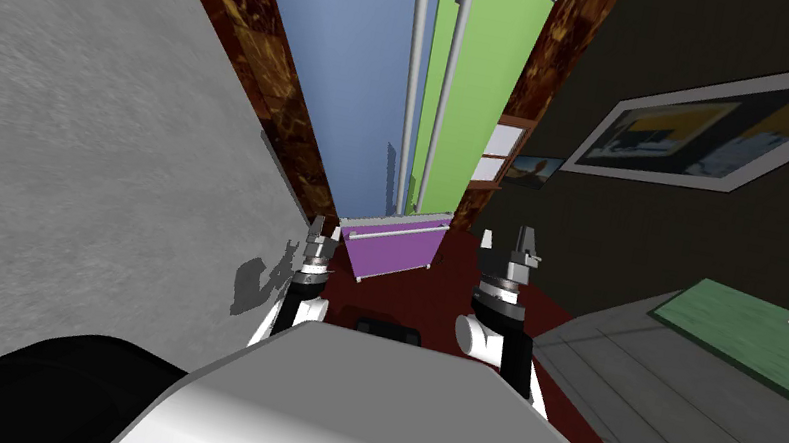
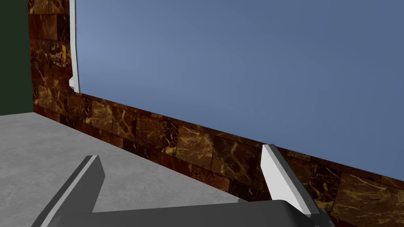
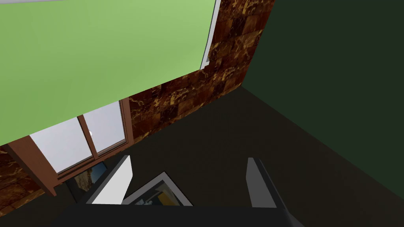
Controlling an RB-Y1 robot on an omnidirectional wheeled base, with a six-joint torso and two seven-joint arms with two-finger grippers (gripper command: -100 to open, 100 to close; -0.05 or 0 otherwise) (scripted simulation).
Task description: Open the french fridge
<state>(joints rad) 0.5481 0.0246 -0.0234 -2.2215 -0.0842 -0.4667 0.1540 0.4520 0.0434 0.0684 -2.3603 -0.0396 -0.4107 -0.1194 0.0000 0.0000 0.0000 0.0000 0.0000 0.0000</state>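
Home kitchen: tall fridge (image 1: 438,59) with blue door (image 1: 341,52), green door (image 1: 489,68), purple bottom drawer (image 1: 393,246), set in brown marbled tile (image 1: 256,47); grey-framed picture (image 1: 746,118) on dark wall (image 1: 685,234).

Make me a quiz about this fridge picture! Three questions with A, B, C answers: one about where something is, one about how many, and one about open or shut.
1. Where is the purple drawer?
A. below the blue door and the green door
B. above both doors
C. beside the green door

2. How many long grey handles run up between the doors?
A. one
B. two
C. four

3. How are the fingers of the left gripper?
A. pressed shut together
B. clamped on a cup
C. open, nothing between them

Answers:
1. A: the head view shows the drawer under both doors.
2. B: two bars stand side by side where the doors meet.
3. C: the left wrist view shows the fingers wide apart.
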